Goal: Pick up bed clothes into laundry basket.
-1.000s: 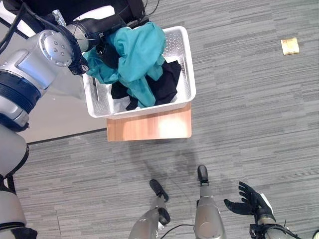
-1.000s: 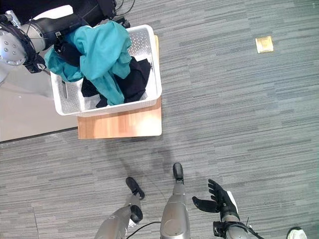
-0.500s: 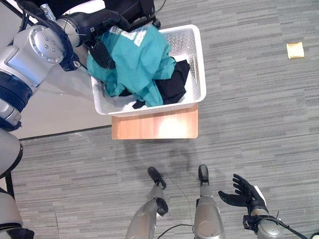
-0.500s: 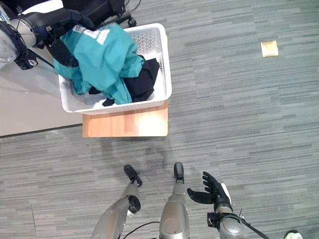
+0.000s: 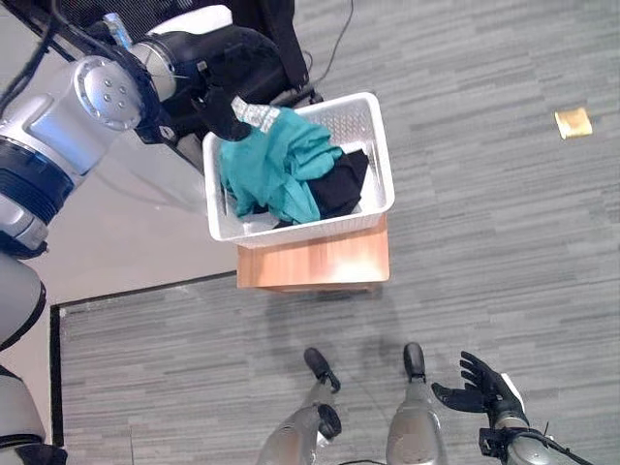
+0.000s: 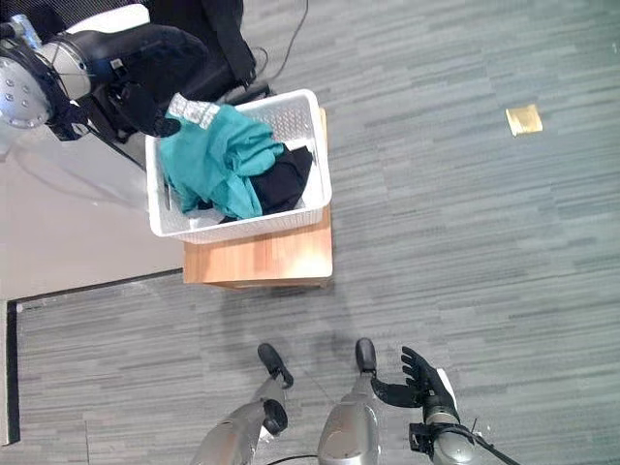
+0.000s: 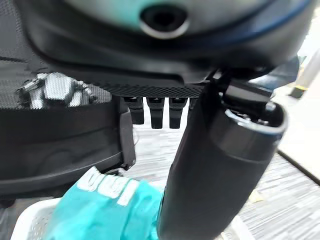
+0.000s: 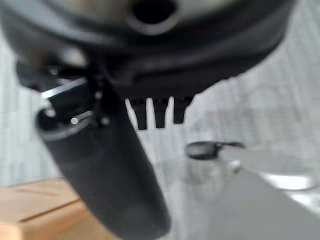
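A teal garment [image 5: 276,167] with a white printed neck patch lies heaped in the white laundry basket [image 5: 310,225], on top of a black garment [image 5: 341,184]. My left hand [image 5: 221,114] hovers at the basket's far left corner, just beside the patch. Its fingers [image 7: 155,112] are straight and hold nothing, with the teal garment [image 7: 105,210] lying below them. My right hand [image 5: 480,387] hangs low at the lower right over the floor, open and empty.
The basket rests on a low wooden stand [image 5: 315,263]. A pale surface [image 5: 107,242] lies to the left of it. A black chair [image 5: 281,39] stands behind the basket. A small yellow piece [image 5: 573,122] lies on the grey floor at far right.
The teal garment, held up over the basket before, has dropped and settled inside it. My left hand has let it go. The whole picture has shifted with the camera.
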